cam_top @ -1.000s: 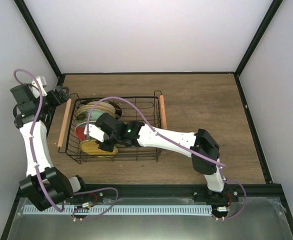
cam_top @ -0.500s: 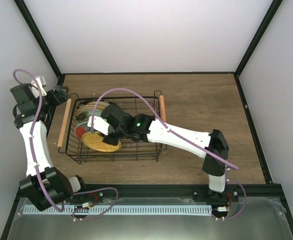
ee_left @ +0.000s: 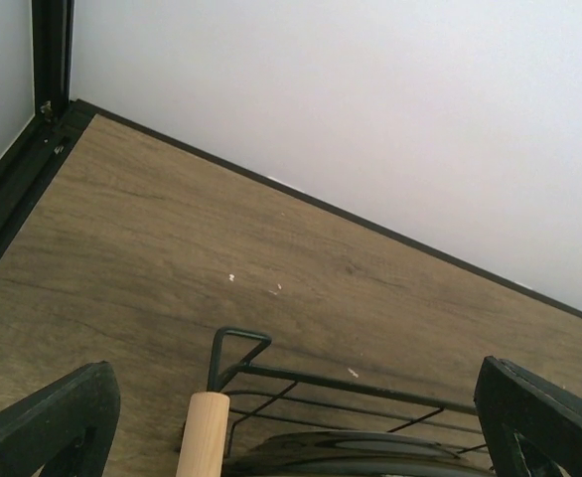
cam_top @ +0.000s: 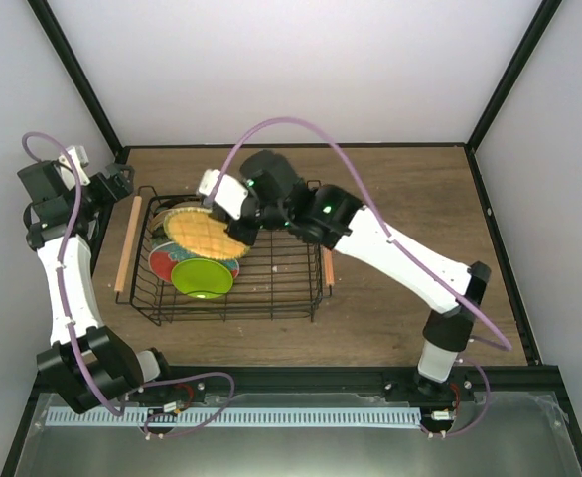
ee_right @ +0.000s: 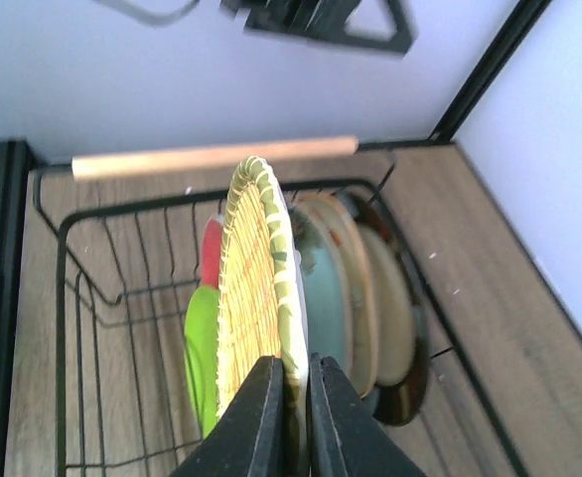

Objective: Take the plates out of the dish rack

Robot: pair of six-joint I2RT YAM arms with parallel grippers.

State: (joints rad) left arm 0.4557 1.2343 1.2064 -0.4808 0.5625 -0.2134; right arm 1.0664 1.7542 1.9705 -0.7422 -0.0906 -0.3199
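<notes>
My right gripper (cam_top: 234,222) (ee_right: 293,374) is shut on the rim of the small orange gridded plate (cam_top: 207,234) (ee_right: 255,278). It holds the plate on edge above the black wire dish rack (cam_top: 271,310) (ee_right: 63,298). In the rack stand a lime-green plate (cam_top: 202,278) (ee_right: 201,348), a red one (cam_top: 162,264) (ee_right: 212,253), a pale teal one (ee_right: 323,298), a beige one (ee_right: 390,298) and a dark-rimmed one (ee_right: 410,399). My left gripper (cam_top: 122,185) (ee_left: 301,427) hangs open over the rack's back left corner, apart from the wooden handle (ee_left: 204,439).
A second wooden handle (cam_top: 323,238) lines the rack's right side. Bare wooden table (cam_top: 420,219) lies to the right of the rack and behind it. Black frame posts and white walls close in the left, right and back.
My right arm has lifted the orange gridded plate up out of the rack and toward the back. The lime-green plate now shows below it. The left arm has barely moved.
</notes>
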